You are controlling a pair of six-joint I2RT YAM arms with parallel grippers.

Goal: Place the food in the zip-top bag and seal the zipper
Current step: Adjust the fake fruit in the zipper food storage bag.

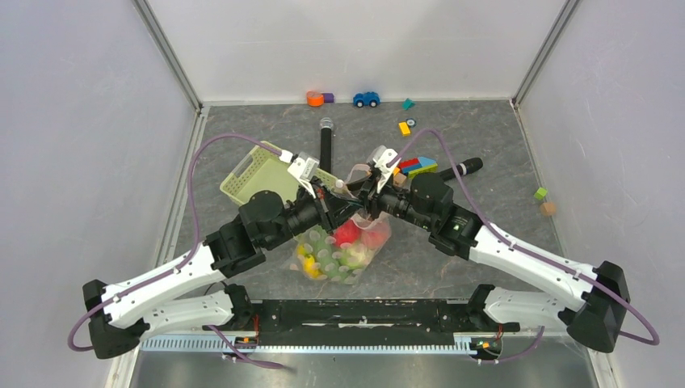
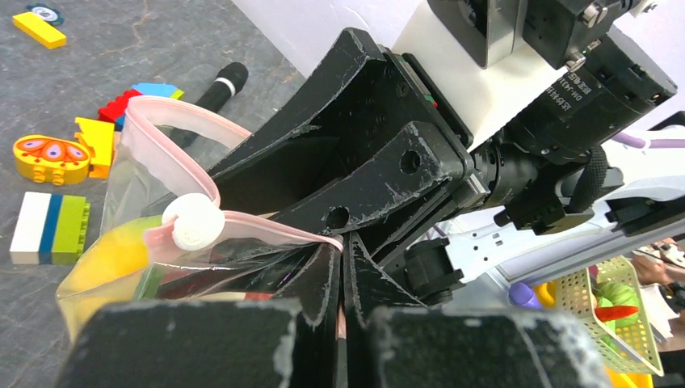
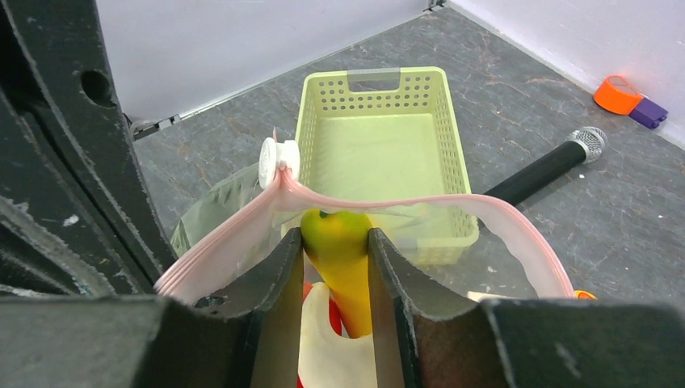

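The clear zip-top bag [image 1: 343, 246] lies between the two arms, holding red, green and yellow food [image 1: 347, 233]. My left gripper [image 2: 346, 250] is shut on the bag's pink zipper [image 2: 258, 225], close to the white slider [image 2: 194, 221], and holds that edge up. Inside the open bag mouth, my right gripper [image 3: 334, 236] is shut on the yellow banana [image 3: 343, 267], with one finger [image 3: 275, 275] on each side of it. The zipper [image 3: 388, 204] arcs open around the right fingers. The two grippers meet above the bag [image 1: 349, 200].
The pale green basket [image 1: 254, 176] stands empty just behind the bag. A black microphone [image 1: 326, 141] lies behind it and another dark stick [image 1: 462, 168] to the right, beside coloured blocks [image 1: 418, 166]. A toy car [image 1: 366, 99] and more blocks sit along the back wall.
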